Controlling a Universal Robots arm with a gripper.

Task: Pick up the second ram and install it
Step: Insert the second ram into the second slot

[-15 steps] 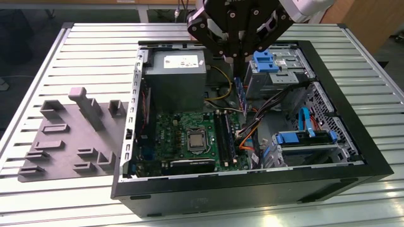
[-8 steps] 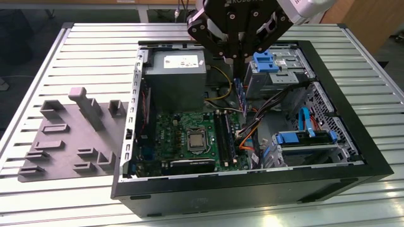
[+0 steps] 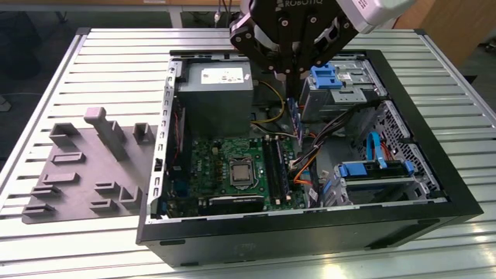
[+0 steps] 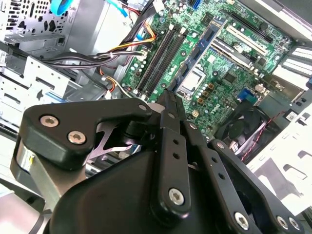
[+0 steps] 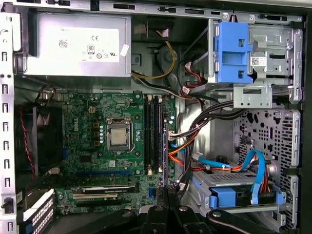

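Ribbed metal table (image 3: 93, 52); open computer case (image 3: 434, 192) on it, grey tray (image 3: 78, 174) beside case at exterior view's left. Gripper (image 3: 288, 72) above case, fingers pinched nearly together on the second ram (image 3: 291, 115), stick hanging edge-down. In first wrist view, ram (image 5: 164, 156) lines up just beside black memory slots (image 5: 152, 134), on cable bundle (image 5: 195, 131) side. Power supply (image 3: 213, 96) and drive cage (image 3: 341, 87) flank gripper.
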